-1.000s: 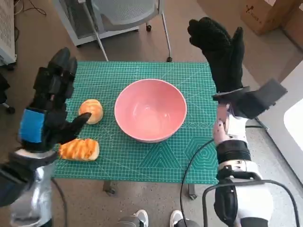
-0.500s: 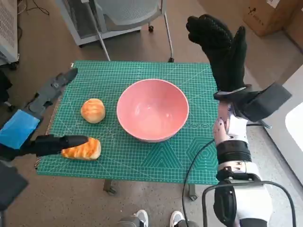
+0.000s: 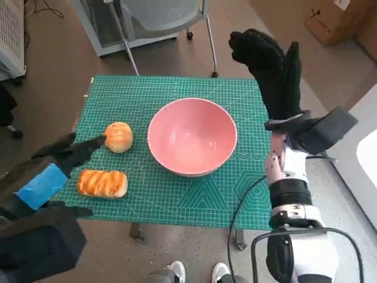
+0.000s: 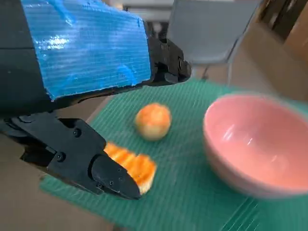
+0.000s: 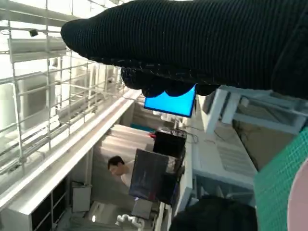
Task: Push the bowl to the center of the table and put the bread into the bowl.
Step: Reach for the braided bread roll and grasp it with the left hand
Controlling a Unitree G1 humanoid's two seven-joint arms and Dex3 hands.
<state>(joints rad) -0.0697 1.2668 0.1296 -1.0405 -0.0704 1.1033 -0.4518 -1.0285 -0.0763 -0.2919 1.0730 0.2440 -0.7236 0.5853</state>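
A pink bowl (image 3: 192, 137) stands empty near the middle of the green mat-covered table (image 3: 177, 203). Left of it lies a round bread roll (image 3: 118, 137), and nearer me a long striped bread (image 3: 102, 183). My left hand (image 3: 53, 171) hovers at the table's near-left corner, fingers apart and holding nothing, one fingertip close to the round roll. The left wrist view shows the roll (image 4: 153, 120), the long bread (image 4: 132, 166) and the bowl (image 4: 255, 144) beyond its black fingers (image 4: 110, 178). My right hand (image 3: 271, 65) is raised with fingers together above the table's far-right corner, empty.
A grey chair (image 3: 159, 17) stands behind the table and a cardboard box (image 3: 330, 17) sits on the floor at the far right. A person's feet (image 3: 177, 272) show below the near edge. A person (image 5: 118, 166) sits far off in the right wrist view.
My left hand has swung from high over the table's left side down and back to the near-left corner, uncovering the long bread. The right hand has stayed raised.
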